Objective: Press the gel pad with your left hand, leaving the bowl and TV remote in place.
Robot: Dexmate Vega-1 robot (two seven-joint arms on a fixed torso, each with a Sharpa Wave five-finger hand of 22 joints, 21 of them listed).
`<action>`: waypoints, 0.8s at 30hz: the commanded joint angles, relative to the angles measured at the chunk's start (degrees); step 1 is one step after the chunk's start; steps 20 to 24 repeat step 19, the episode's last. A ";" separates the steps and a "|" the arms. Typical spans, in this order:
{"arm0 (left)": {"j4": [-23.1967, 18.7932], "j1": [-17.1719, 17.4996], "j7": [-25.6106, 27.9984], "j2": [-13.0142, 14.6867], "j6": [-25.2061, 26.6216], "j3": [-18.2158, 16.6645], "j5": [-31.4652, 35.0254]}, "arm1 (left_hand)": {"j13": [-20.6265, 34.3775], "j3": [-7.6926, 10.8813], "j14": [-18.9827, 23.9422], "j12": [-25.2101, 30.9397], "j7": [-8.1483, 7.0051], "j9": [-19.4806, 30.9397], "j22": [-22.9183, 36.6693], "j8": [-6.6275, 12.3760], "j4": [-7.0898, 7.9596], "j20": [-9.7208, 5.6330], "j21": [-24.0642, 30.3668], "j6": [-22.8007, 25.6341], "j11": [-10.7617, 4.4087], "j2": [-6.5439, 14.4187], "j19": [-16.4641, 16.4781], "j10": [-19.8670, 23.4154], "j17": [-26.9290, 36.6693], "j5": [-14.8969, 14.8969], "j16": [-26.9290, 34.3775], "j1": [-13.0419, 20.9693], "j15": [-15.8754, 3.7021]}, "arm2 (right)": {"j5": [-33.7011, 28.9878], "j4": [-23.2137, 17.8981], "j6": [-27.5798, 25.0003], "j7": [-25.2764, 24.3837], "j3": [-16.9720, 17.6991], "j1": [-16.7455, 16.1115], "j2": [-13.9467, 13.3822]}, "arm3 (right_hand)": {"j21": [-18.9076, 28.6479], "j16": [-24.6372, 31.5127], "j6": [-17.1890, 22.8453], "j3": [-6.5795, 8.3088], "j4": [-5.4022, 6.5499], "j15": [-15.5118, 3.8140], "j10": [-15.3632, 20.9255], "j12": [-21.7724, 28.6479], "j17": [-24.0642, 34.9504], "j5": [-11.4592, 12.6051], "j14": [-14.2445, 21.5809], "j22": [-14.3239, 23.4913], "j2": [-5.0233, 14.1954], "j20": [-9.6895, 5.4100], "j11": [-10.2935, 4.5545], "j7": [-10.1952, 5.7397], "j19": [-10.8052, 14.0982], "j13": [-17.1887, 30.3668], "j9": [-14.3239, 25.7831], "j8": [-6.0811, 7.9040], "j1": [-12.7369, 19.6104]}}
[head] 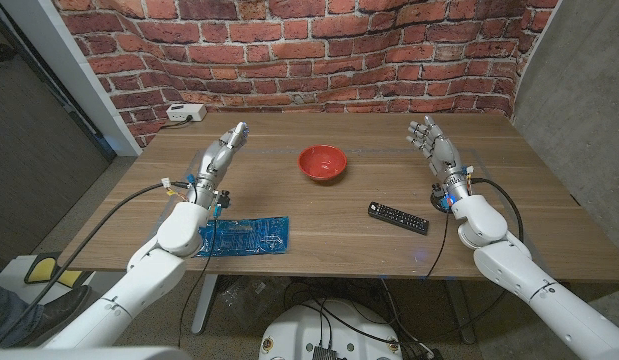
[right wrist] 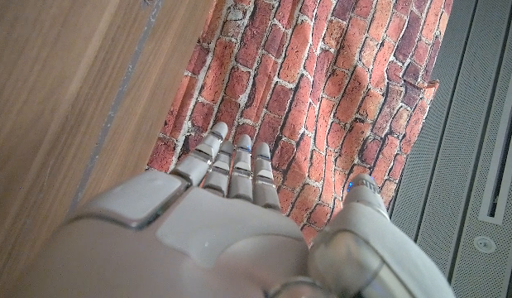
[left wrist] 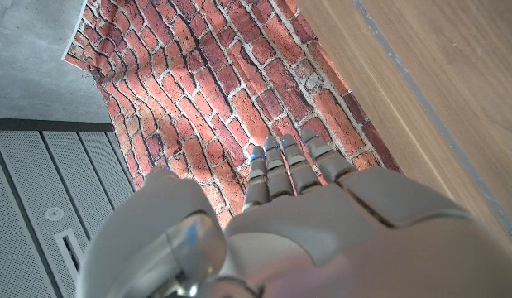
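A blue gel pad [head: 247, 236] lies near the table's front edge, left of centre, partly under my left forearm. A red bowl [head: 322, 162] sits mid-table and a black TV remote [head: 397, 217] lies to its right, nearer the front. My left hand [head: 223, 153] is raised over the table's left side, fingers straight and together, holding nothing, well beyond the pad. My right hand [head: 435, 145] stands at the right, fingers apart and empty. In the wrist views the left hand [left wrist: 289, 207] and right hand [right wrist: 231, 199] point their fingers at the brick wall.
The wooden table [head: 339, 130] backs onto a brick-pattern wall [head: 289, 50]. A white power strip [head: 185, 113] lies at the back left corner. A small black and blue camera is fixed to my right wrist. Cables hang from both arms.
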 commanded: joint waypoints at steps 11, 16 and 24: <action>4.54 -8.51 -1.11 0.66 5.12 3.34 -2.56 | 0.15 -0.12 -0.39 0.39 -0.12 0.14 0.07 0.55 0.17 -0.21 0.06 -0.03 -0.03 0.23 -0.58 -0.08 0.18 -0.25 0.19 -0.18 -0.08 | 1.41 5.31 -1.25 2.97 -1.76 5.29 2.20 | -0.13 -0.12 0.12 -0.12 -0.11 0.24 -0.38 -0.13 0.05 -0.19 -0.28 0.20 -0.15 -0.55 -0.14 0.43 -0.20 0.09 0.22 -0.17 0.77; 4.19 -8.29 -0.78 1.06 5.09 3.26 -2.73 | 0.15 -0.12 -0.35 0.48 -0.08 0.13 0.07 0.67 0.17 -0.25 0.13 0.05 0.04 0.27 -0.64 -0.10 0.17 -0.28 0.28 -0.15 -0.08 | 1.48 6.10 -1.07 3.48 -2.03 6.04 2.63 | -0.16 -0.10 0.07 -0.15 -0.09 0.27 -0.34 -0.12 0.06 -0.19 -0.29 0.21 -0.16 -0.47 -0.11 0.42 -0.25 0.09 0.22 -0.19 0.75; 4.91 -8.67 -0.99 0.89 4.28 3.43 -2.76 | 0.15 -0.12 -0.28 0.56 -0.12 0.13 0.07 0.70 0.17 -0.26 0.15 0.03 0.05 0.29 -0.70 0.00 0.17 -0.30 0.35 -0.14 -0.12 | 1.08 5.41 -1.51 3.03 -2.05 5.94 2.36 | -0.17 -0.09 0.05 -0.15 -0.09 0.29 -0.34 -0.12 0.05 -0.19 -0.30 0.21 -0.13 -0.47 -0.16 0.46 -0.25 0.09 0.22 -0.19 0.77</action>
